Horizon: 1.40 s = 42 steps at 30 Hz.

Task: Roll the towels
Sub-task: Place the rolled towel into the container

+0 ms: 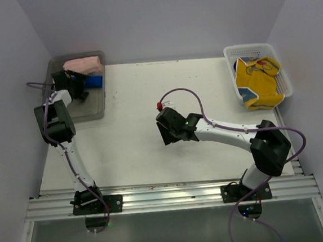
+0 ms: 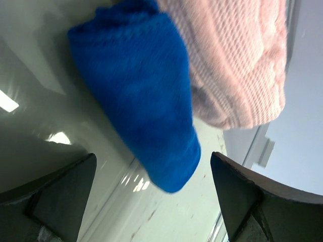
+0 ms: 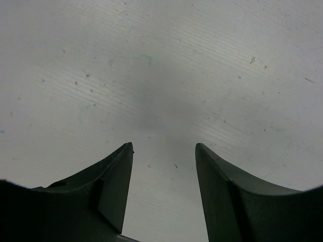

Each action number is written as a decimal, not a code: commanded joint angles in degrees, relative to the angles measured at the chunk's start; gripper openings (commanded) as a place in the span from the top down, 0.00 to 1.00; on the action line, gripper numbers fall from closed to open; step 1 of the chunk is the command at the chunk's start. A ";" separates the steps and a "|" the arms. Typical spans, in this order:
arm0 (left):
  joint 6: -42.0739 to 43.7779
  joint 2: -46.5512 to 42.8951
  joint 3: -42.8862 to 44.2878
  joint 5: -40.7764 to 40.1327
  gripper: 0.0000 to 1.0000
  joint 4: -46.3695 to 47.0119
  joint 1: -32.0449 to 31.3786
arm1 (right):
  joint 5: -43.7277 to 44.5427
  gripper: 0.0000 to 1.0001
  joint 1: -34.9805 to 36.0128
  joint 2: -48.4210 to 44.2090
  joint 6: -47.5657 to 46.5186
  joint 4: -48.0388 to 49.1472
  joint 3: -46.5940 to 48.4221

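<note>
In the grey tray (image 1: 95, 110) at the back left lie a rolled royal blue towel (image 1: 94, 81) (image 2: 141, 96) and a rolled salmon pink towel (image 1: 83, 64) (image 2: 237, 55), touching each other. My left gripper (image 1: 78, 86) (image 2: 154, 174) hangs over the tray, open wide, with the blue roll's end just beyond its fingertips and nothing gripped. A yellow towel with red marks (image 1: 258, 81) lies crumpled in the white mesh basket (image 1: 230, 55) at the back right. My right gripper (image 1: 165, 133) (image 3: 164, 151) is open over the bare middle of the table, holding nothing.
White walls close in the table on the left, back and right. A metal rail (image 1: 168, 197) runs along the near edge with both arm bases on it. A purple cable (image 1: 187, 93) loops above the right arm.
</note>
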 commanded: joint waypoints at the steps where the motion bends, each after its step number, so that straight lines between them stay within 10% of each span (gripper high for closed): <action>1: 0.57 -6.65 -5.29 0.91 0.01 2.17 -0.32 | 1.02 0.44 1.10 -2.77 0.95 -0.81 1.57; 20: 24.54 -32.40 -6.45 -18.92 0.01 -14.26 -5.85 | 12.53 0.30 2.43 -9.54 -2.12 -3.44 2.71; 23: 30.25 -36.45 -6.79 -23.50 0.01 -17.51 -11.73 | 14.73 0.25 0.85 -10.50 -2.30 -4.14 3.06; 24: 31.50 -37.33 -7.06 -25.00 0.01 -18.30 -15.14 | 15.52 0.02 0.41 -10.77 -2.04 -4.41 3.23; 42: 29.85 -53.24 -29.55 -41.45 0.01 -30.44 -52.86 | 32.75 0.01 -7.07 -23.69 15.80 -19.00 -1.42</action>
